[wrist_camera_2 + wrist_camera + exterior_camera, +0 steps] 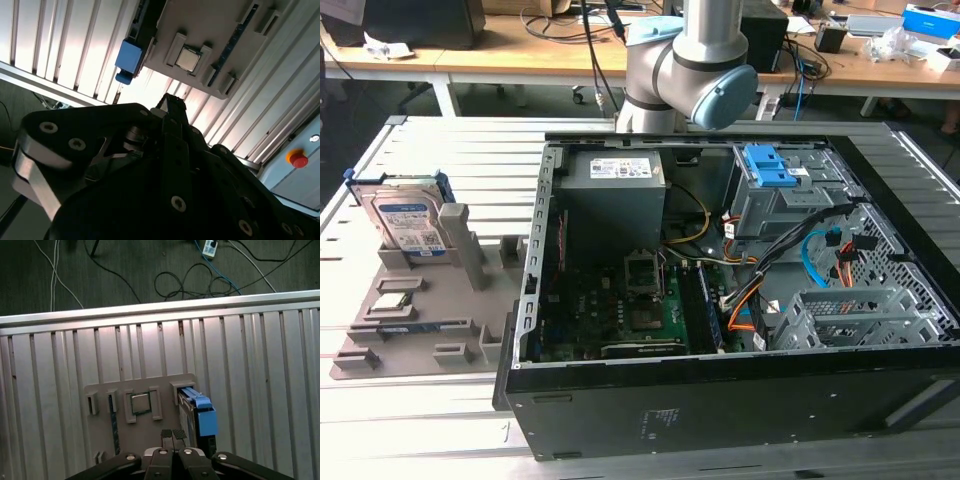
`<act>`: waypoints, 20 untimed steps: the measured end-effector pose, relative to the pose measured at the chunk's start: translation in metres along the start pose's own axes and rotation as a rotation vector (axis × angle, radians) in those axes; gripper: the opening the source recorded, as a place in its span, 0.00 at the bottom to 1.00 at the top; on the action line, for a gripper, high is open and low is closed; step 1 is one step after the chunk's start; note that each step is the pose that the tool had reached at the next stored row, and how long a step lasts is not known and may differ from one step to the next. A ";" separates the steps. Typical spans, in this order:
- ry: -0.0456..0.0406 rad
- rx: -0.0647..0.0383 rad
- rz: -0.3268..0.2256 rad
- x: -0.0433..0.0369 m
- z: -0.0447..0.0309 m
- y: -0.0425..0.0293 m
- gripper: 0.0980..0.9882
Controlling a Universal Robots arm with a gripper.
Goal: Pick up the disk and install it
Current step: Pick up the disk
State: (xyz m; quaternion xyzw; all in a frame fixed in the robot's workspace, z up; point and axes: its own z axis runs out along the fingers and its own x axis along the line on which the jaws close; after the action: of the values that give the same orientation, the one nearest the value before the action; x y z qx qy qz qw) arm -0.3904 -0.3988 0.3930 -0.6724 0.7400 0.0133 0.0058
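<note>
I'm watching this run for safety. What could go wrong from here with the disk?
1. The disk stands on edge in a slot of the grey holder. In the first wrist view the shut hand sits offset from it, so a skewed approach may knock or jam it.
2. Loose cables lie beside the drive cage and might snag the disk going in.

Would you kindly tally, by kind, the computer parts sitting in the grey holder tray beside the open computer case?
Disk: 1
Processor chip: 1
Memory module: 1
Total: 3
</note>
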 end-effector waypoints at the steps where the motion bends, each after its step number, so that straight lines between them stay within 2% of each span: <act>1: -0.0003 0.003 0.000 0.0000 0.0000 0.0000 0.08; 2: -0.0005 0.005 0.000 0.0000 0.0000 0.0000 0.15; 3: -0.0006 0.007 0.000 0.0000 0.0000 0.0000 0.15; 5: -0.0012 0.012 0.000 0.0000 0.0000 0.0000 0.29; 6: -0.0013 0.014 0.000 0.0000 0.0000 0.0000 0.29; 8: -0.0019 0.020 -0.001 0.0000 0.0000 0.0000 0.56; 9: -0.0021 0.022 -0.001 0.0000 0.0000 0.0000 0.56; 10: -0.0024 0.025 -0.001 0.0000 0.0000 0.0000 0.63; 13: -0.0025 0.026 -0.001 -0.0024 0.0001 0.0003 0.63; 17: -0.0024 0.026 -0.001 -0.0117 0.0011 0.0011 0.63; 20: -0.0024 0.026 -0.001 -0.0177 0.0065 0.0015 0.63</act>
State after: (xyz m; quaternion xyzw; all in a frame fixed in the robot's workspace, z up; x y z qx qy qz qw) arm -0.3903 -0.3809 0.3870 -0.6725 0.7399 0.0045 0.0154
